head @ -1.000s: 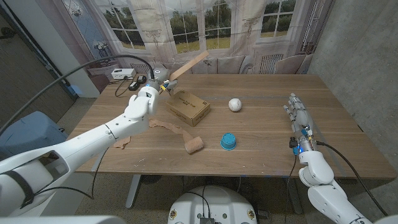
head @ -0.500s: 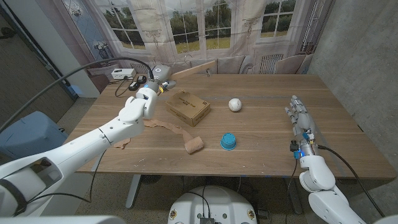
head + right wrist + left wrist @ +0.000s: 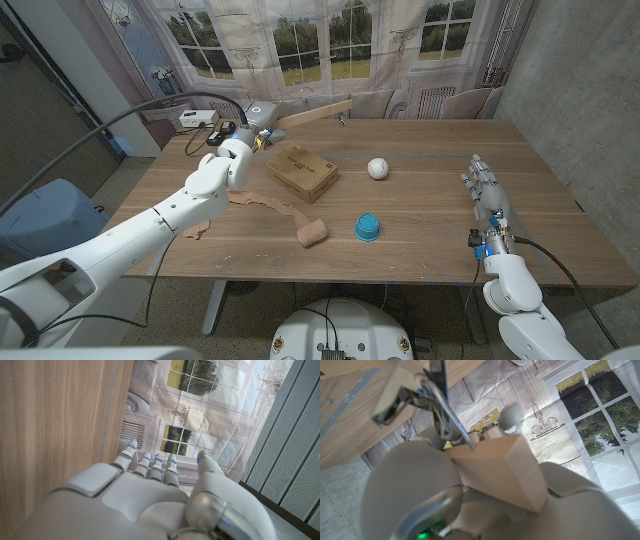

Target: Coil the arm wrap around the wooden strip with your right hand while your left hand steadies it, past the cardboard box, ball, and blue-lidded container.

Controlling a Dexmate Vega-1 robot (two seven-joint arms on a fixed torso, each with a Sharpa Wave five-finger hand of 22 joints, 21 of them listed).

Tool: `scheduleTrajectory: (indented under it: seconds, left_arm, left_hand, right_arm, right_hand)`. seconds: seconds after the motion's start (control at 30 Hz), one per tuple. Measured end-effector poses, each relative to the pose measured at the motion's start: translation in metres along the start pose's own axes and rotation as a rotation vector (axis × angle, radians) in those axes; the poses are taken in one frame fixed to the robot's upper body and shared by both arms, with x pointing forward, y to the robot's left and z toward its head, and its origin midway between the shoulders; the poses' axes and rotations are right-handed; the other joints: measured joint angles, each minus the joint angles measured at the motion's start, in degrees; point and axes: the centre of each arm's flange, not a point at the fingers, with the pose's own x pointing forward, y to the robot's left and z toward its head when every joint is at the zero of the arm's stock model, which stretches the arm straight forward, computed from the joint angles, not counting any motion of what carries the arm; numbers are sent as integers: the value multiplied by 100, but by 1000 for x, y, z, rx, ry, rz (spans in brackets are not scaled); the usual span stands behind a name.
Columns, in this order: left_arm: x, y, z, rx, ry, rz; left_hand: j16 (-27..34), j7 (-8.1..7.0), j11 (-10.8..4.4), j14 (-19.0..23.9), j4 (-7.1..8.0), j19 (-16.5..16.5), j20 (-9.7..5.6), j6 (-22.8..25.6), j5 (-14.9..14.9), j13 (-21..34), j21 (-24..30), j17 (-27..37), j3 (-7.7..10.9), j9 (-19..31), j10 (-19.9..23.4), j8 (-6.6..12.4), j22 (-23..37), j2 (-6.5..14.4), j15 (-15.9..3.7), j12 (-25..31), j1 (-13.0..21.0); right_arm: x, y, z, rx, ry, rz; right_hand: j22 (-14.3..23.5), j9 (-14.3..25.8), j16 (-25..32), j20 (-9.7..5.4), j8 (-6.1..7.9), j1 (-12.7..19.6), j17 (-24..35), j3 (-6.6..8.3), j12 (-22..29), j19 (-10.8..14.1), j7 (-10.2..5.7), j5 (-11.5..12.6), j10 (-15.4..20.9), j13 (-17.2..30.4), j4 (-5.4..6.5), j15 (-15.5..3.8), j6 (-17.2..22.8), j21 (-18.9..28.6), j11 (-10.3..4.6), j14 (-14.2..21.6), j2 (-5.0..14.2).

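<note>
1. Both arms were glossy white, with rounded shells.
2. The left hand (image 3: 243, 139) was grey, with black cables at its wrist.
3. The right hand (image 3: 487, 192) was grey, blue-banded fingers (image 3: 150, 462), blue wrist light.

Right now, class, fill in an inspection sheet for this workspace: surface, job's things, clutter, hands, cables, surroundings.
Surface: wooden table, bare at the right.
Job's things: wooden strip held at the far edge; tan arm wrap lying partly unrolled on the table.
Clutter: cardboard box, white ball, blue-lidded container.
Hands: left hand grips the strip; right hand holds nothing, fingers extended.
Cables: black cable arcing over the left arm.
Surroundings: window-scene backdrop behind the table.
</note>
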Motion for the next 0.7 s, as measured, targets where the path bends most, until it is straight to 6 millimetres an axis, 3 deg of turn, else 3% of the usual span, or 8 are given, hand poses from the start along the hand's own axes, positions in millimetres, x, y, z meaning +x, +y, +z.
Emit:
scheduleTrajectory:
  seconds: [0.13, 0.4, 0.57, 0.7]
  left_arm:
    - [0, 2, 3, -4, -20, -13]
    - [0, 6, 8, 0, -52, -43]
    - [0, 9, 8, 2, -62, -43]
    - [-1, 11, 9, 7, -77, -39]
  left_hand:
    - [0, 55, 1, -44, 4, -74, 12, 55, 76, 0, -60, 1, 4, -98, 0, -110, -124, 2, 48, 0, -2]
    - [-45, 73, -31, -131, 7, -232, 66, 73, 109, 1, -61, 0, 10, -106, -34, -117, -278, 101, 128, 0, -103]
    - [-63, 73, -31, -206, -13, -322, 93, 73, 110, 1, -105, 0, -10, -220, -35, -117, -442, 124, 195, 0, -128]
    - [-100, 73, -27, -332, -52, -424, 135, 73, 56, 2, -106, 0, -49, -207, -41, -118, -560, 159, 214, -2, -164]
  right_arm:
    - [-6, 1, 4, -23, 1, -9]
    - [-22, 9, 15, -117, 27, -16]
    - [-32, 18, 25, -201, 51, -5]
    - [-40, 27, 34, -298, 80, 15]
  right_hand:
    - [0, 0, 0, -31, 0, 36, 0, 17, 0, 31, 31, 0, 31, 0, -17, -3, 31, 46, -31, 57, 8]
    - [0, 0, 22, -92, 0, 136, 0, 55, 0, 92, 0, 23, 83, 0, -55, -40, 63, 46, -21, 124, 28]
    - [0, 0, 22, -145, 0, 343, 1, 154, 0, 206, -17, 67, 133, -13, -154, -36, 87, 51, -71, 228, 39]
    - [0, 0, 45, -155, 24, 498, 1, 214, 23, 360, 62, 112, 209, 4, -213, -6, 166, 89, -46, 382, 17]
